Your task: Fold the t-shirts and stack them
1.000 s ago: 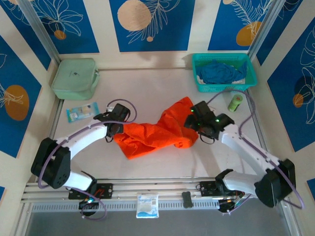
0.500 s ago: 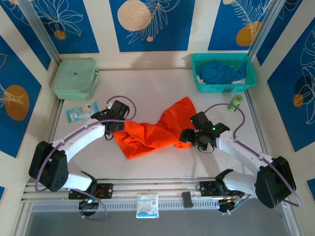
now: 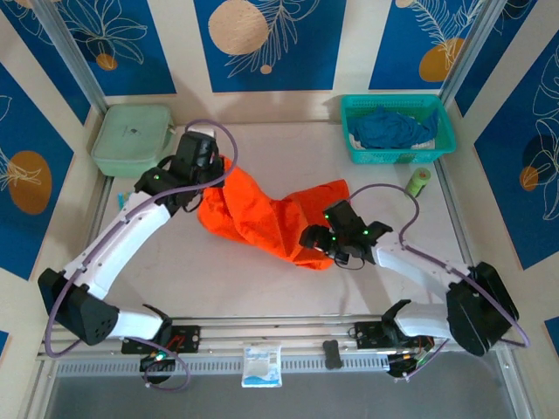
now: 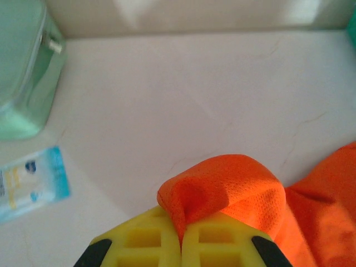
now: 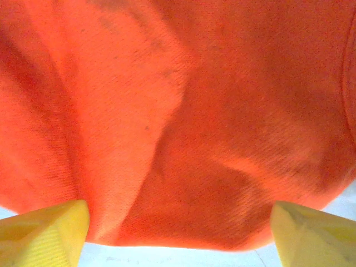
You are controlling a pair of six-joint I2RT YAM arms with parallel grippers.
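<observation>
We see the pale table [image 3: 279,157] spread beneath both grippers. The largest thing on it is the orange t-shirt [image 3: 262,218], a crumpled band that runs from the left gripper [image 3: 214,170] across to the right gripper [image 3: 319,237].

The left gripper has its yellow fingers [image 4: 144,236] pressed together on a fold of that orange cloth [image 4: 233,183], which bulges up just past the tips of the left gripper [image 4: 182,225]. The rest of the shirt trails off to that gripper's right.

The right gripper [image 5: 178,239] is spread wide, one yellow fingertip [image 5: 44,233] at each side of its wrist view. The orange shirt [image 5: 183,111] lies directly ahead of it and across the gap between the tips, but the jaws have hold of nothing.

Beyond the right gripper and off to its right sits the teal basket [image 3: 402,156], well apart from it, with the dark blue t-shirt [image 3: 389,127] bundled inside.

The pale green case [image 3: 131,140] stands near the left gripper on its left side. In the left wrist view the case [image 4: 22,72] is ahead and to the left of the fingers.

A small blue-and-white packet [image 4: 30,183] lies flat on the table left of the left gripper, nearer than the case.

A small green roll [image 3: 418,182] stands beyond the right gripper to its right, just in front of the basket.
</observation>
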